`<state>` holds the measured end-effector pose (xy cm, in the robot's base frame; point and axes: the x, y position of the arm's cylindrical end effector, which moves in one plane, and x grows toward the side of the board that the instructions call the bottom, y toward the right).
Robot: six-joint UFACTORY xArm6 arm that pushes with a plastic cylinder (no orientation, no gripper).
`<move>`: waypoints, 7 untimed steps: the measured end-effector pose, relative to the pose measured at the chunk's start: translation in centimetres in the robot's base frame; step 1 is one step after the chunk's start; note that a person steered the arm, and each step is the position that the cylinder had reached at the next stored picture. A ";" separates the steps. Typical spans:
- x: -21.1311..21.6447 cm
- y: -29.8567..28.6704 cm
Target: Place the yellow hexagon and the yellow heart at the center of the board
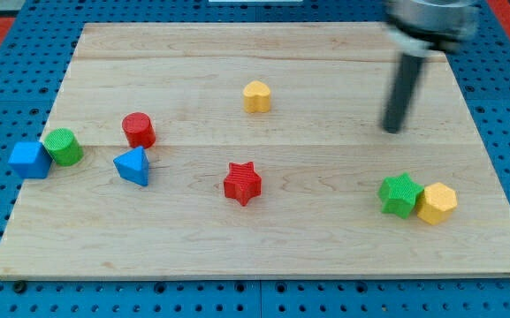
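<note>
My tip (393, 130) stands upright, low over the board, beyond the yellow hexagon (437, 203).

Arm shows only at view's top right: 1 blurred grey and black round housing w/ a pale rim, cut off by the frame. Below it 1 straight dark rod, smooth, approx. cylindrical, ending in my tip (394, 131), blunt, matte black.

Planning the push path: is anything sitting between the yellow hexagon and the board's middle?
Yes. The green star touches the yellow hexagon on its left side, toward the centre. My tip hangs low behind both, touching neither.
</note>
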<state>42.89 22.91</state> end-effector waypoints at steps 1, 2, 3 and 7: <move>8.2 4.4; 14.4 2.3; 13.6 -1.9; 2.9 -0.5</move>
<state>45.80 22.38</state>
